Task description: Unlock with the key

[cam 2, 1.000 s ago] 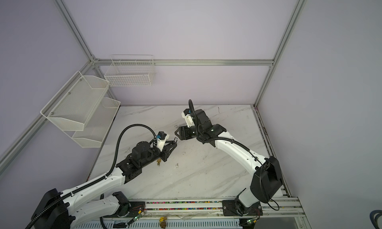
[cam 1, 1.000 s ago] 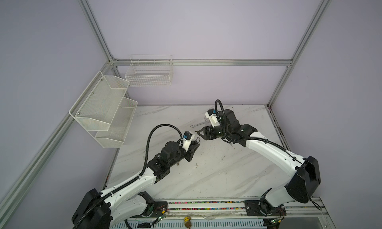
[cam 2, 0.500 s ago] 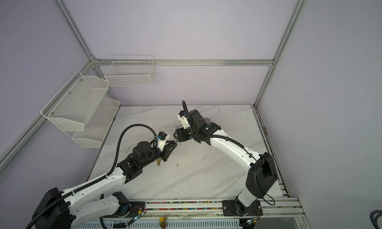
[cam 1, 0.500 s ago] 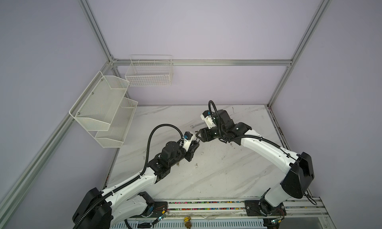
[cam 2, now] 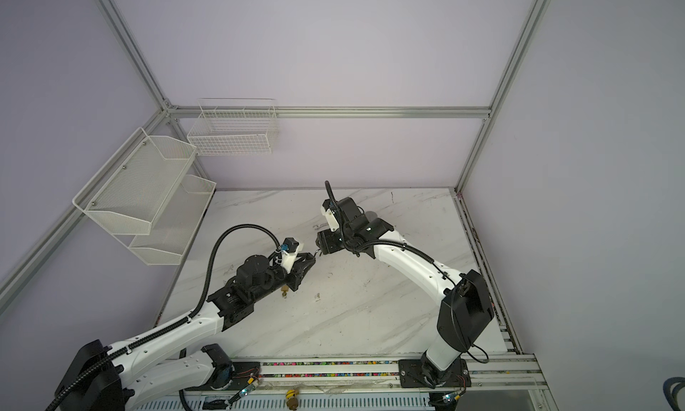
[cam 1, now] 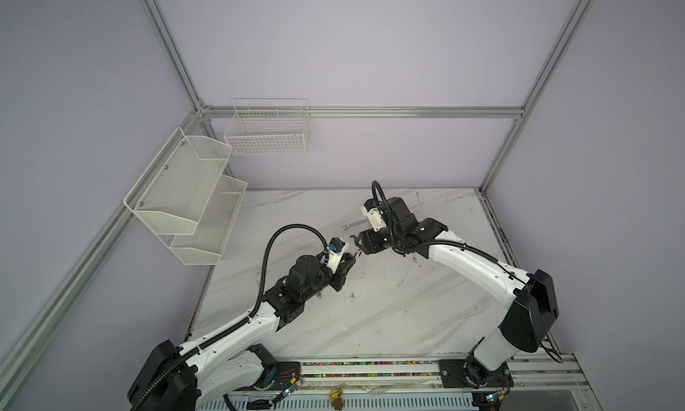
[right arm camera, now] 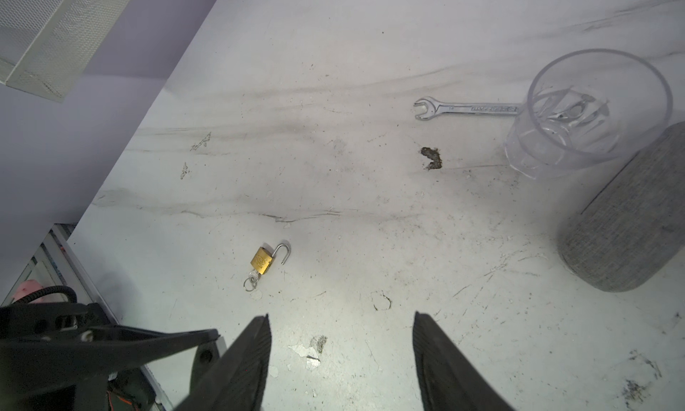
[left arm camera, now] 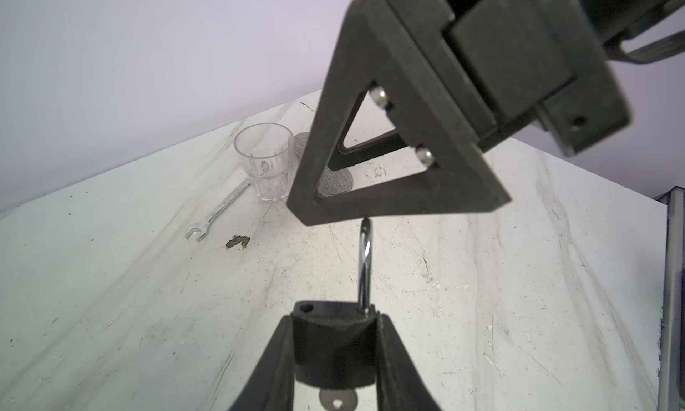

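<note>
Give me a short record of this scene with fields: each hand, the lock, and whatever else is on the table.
left hand: shut on padlock, key bow below it
shackle: open, one end out of the body
right hand: open, empty, finger over shackle's top, contact unclear
table: second brass padlock with open shackle, wrench, clear glass, grey cylinder

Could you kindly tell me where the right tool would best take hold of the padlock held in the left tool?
Probably the open shackle, approached from its curved end: it sticks out clear beyond the left tool, whose fingers cover two opposite sides of the padlock body.
</note>
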Available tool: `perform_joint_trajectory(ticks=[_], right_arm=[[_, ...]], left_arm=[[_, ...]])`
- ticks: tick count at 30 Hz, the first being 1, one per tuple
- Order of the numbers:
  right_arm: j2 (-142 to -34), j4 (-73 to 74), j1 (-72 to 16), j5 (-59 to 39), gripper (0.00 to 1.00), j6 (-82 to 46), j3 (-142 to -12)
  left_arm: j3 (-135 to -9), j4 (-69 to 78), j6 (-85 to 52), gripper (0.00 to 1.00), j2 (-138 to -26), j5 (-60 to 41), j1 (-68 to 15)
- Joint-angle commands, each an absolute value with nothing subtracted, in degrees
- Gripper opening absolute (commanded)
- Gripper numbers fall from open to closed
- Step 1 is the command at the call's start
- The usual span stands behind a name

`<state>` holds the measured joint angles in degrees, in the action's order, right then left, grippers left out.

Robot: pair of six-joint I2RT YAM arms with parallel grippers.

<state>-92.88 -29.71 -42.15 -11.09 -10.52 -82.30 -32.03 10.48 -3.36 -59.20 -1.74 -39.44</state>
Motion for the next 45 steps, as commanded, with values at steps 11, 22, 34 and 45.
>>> perform_joint_trajectory(ticks=[11,22,34,45], right_arm=[[-85.1,-27.3,-42.3,-13.9,0.65,-10.0,-73.8],[-83.1,-23.9,-37.3,-6.9,0.69,-16.3,-69.0],[-79.9,-11.9,-32.8,-6.8,0.71,-24.9,-59.2],[-76.5,-7.4,-29.3,-7.1,0.72,-27.8,-53.6]], left_arm=[[-30.6,16.4,-3.9,0.00,-58.4,-0.6,-39.4],[-38.0,2.6,-19.7,0.00,-61.6,7.1,-40.6],[-52.8,-15.1,-32.9,0.00,-77.8,16.3,-41.0],[-68.6,-28.6,-35.7,0.00,-97.1,21.1,-40.0]])
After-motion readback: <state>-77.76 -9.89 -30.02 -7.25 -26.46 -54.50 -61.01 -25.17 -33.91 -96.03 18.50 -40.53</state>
